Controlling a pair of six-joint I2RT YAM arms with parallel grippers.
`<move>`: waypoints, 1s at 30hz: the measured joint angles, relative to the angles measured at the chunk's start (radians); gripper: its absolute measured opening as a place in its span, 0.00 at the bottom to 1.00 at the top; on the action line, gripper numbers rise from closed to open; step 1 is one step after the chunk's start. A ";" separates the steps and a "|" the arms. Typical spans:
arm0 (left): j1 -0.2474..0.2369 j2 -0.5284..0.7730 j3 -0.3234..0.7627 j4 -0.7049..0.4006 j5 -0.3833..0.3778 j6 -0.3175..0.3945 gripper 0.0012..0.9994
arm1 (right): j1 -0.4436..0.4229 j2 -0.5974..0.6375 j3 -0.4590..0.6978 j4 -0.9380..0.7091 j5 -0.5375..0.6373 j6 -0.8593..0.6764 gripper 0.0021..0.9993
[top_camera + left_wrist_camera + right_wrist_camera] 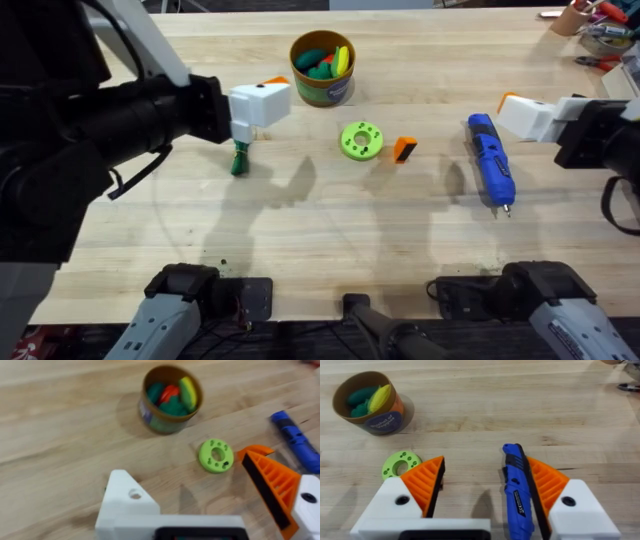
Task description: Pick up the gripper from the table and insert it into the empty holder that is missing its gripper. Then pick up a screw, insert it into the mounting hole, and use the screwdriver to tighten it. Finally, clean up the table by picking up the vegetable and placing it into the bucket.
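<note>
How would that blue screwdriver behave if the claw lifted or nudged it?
The screwdriver looks rigid, so it probably won't flex. Its rounded pen-like body, lying flat on the table, might roll if nudged sideways. Gripped near one end, it would likely tilt.

Bright even light, soft shadows on the table (330, 230), left wrist view blurred

The left arm reaches in from nine o'clock in the overhead view, dark and large, its white pincer (243, 135) pointing toward three o'clock with fingers parted. The right arm enters from three o'clock, its pincer (500, 115) aimed toward nine o'clock; in its wrist view the orange-padded fingers (425, 482) stand spread wide apart.
</note>
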State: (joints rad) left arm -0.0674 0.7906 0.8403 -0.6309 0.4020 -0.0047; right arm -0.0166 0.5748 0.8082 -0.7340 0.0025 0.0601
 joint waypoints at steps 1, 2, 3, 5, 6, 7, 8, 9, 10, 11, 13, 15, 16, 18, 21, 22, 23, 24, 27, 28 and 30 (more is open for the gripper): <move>-0.007 0.000 0.000 0.001 0.005 0.000 0.98 | 0.000 0.000 0.000 -0.004 0.000 0.000 0.92; -0.009 0.000 0.000 -0.005 0.005 0.000 0.98 | 0.000 0.000 0.000 -0.008 0.000 0.000 0.92; -0.008 0.000 -0.002 -0.009 0.000 -0.002 0.98 | 0.000 0.000 0.000 -0.009 0.000 0.000 0.92; -0.005 0.001 -0.003 -0.019 -0.014 -0.009 0.98 | 0.000 0.001 0.000 -0.002 0.000 0.000 0.92; -0.005 0.001 -0.003 -0.026 -0.023 -0.011 0.98 | 0.000 0.001 0.000 -0.001 0.000 0.000 0.92; -0.005 0.001 -0.003 -0.034 -0.033 -0.012 0.98 | 0.000 0.001 0.000 0.000 0.000 0.000 0.92; -0.005 0.001 -0.003 -0.040 -0.045 -0.013 0.98 | 0.000 0.001 0.000 0.000 0.000 0.000 0.92; -0.005 0.001 -0.004 -0.042 -0.058 -0.015 0.98 | 0.000 0.001 0.000 0.000 0.000 0.000 0.92; -0.005 0.001 -0.004 -0.043 -0.067 -0.016 0.98 | 0.000 0.001 0.000 0.000 0.000 0.000 0.92; -0.004 0.002 -0.004 -0.044 -0.076 -0.017 0.98 | 0.000 0.001 0.000 0.000 0.000 0.000 0.92; -0.004 0.001 -0.003 -0.051 -0.088 -0.019 0.98 | 0.000 0.001 0.000 0.001 0.000 0.000 0.92; -0.004 0.002 -0.002 -0.080 -0.106 -0.027 0.98 | 0.000 0.001 0.000 0.001 0.000 0.000 0.92; -0.004 0.005 0.001 -0.104 -0.114 -0.030 0.98 | 0.000 0.001 0.000 0.000 0.000 0.000 0.92; -0.004 0.028 0.029 -0.169 -0.135 -0.035 0.98 | 0.000 0.001 0.000 0.001 0.000 0.000 0.92; -0.004 0.102 0.108 -0.248 -0.167 -0.038 0.98 | 0.000 0.001 0.000 0.001 0.000 0.000 0.92; -0.004 0.132 0.133 -0.265 -0.177 -0.038 0.98 | 0.000 0.001 0.000 0.001 0.000 0.000 0.92; -0.004 0.164 0.152 -0.278 -0.188 -0.038 0.98 | 0.000 0.001 0.000 0.001 0.000 0.000 0.92; -0.004 0.196 0.165 -0.290 -0.195 -0.038 0.98 | 0.000 0.001 0.000 0.001 0.000 0.000 0.92; -0.003 0.292 0.171 -0.330 -0.215 -0.038 0.98 | 0.000 0.001 0.000 0.001 0.000 0.000 0.92; -0.003 0.327 0.171 -0.349 -0.219 -0.039 0.98 | 0.000 0.001 0.000 0.001 0.000 0.000 0.92; -0.003 0.397 0.170 -0.361 -0.233 -0.041 0.98 | 0.000 0.001 0.000 0.001 0.000 0.000 0.92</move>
State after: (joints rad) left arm -0.0704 1.1877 1.0107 -0.9915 0.1686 -0.0457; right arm -0.0170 0.5758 0.8082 -0.7331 0.0025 0.0598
